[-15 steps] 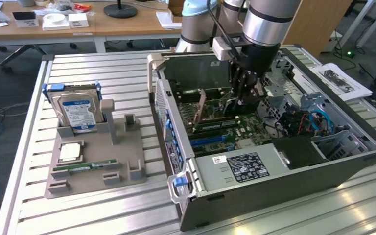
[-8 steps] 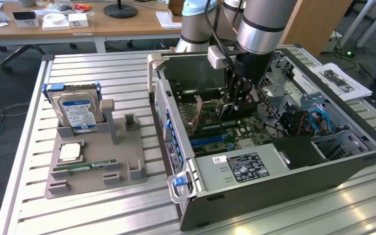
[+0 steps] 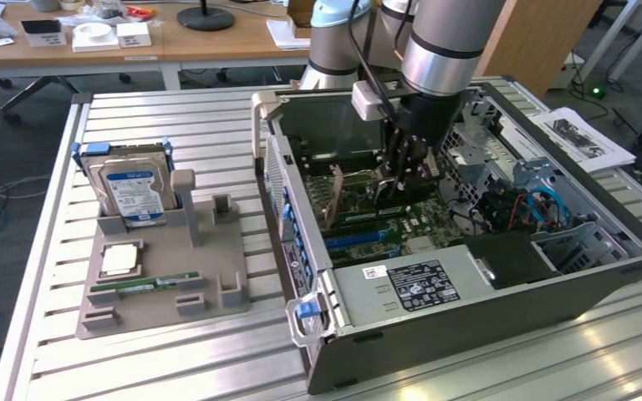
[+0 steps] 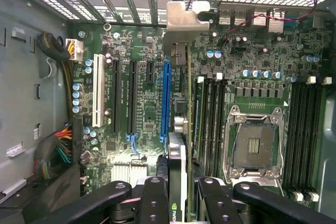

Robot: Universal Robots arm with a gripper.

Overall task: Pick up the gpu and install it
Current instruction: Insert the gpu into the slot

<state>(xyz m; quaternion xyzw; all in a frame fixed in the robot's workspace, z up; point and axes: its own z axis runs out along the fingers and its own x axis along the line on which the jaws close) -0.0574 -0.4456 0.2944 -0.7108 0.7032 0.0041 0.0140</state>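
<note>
**Open computer case (image 3: 500, 313) with arm at work.** You are looking at a tower case lying on its side on a slatted metal table (image 3: 165, 368), side panel off. The arm comes down into the case from above.

(a) The gripper (image 4: 182, 203) hangs inside the case, over the motherboard (image 4: 147, 116). Its dark fingers (image 4: 152, 203) are clamped on either face of the gpu (image 4: 177, 177), which you see edge-on in the wrist view, standing upright between them.

(b) The gpu reaches from the gripper toward the case's rear wall. Its silver bracket (image 4: 184, 20) lies close to the row of slot openings in that wall.

(c) The card's lower edge runs parallel to the long blue slot (image 4: 166, 103) on the case's motherboard and just beside it. You cannot tell from either view whether the edge touches the slot.

(d) The bare processor socket (image 4: 254, 148) sits deeper in the case, on the far side of the card from the blue slot.

(e) Outside the case, on the exterior view's left, a grey holder (image 3: 143, 319) rests on the table. It carries a hard drive (image 3: 134, 192) standing upright and a narrow green memory stick (image 3: 143, 285) lying flat.
</note>
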